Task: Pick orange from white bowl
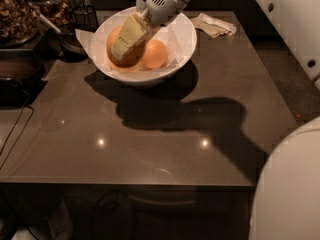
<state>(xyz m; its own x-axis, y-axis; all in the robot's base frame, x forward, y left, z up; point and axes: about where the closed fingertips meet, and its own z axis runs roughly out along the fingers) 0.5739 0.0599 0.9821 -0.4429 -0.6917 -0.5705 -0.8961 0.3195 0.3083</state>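
Note:
The white bowl (182, 39), lined with white paper, stands at the back of the dark table. Two oranges lie in it, and a third is held above them. My gripper (120, 52) reaches down over the bowl's left half from the upper right. Its pale front finger (130, 36) lies across the held orange (134, 57), and the other finger is hidden behind the fruit. The jaws look closed around this orange. Another orange (156, 54) lies free just to its right.
A crumpled napkin (215, 25) lies right of the bowl. A small dark glass cup (85, 17) and a container of brown bits (15, 14) stand at the back left. A black cable (14, 134) runs down the left side. My white body (290, 194) fills the lower right.

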